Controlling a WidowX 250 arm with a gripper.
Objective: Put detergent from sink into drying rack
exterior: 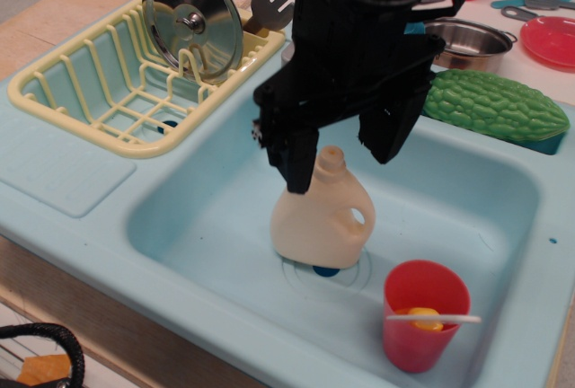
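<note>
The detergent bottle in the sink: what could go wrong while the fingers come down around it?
The left finger sits almost on the shoulder of the detergent bottle, so it may push and tip it. A tipped bottle could hit the red cup. The metal lid takes part of the drying rack.

I can read no text, label, brand, number or sign anywhere from my feed. The detergent (316, 222) is plain cream plastic with no printing, and the sink (207, 217) and drying rack (90, 78) carry no markings either.
</note>
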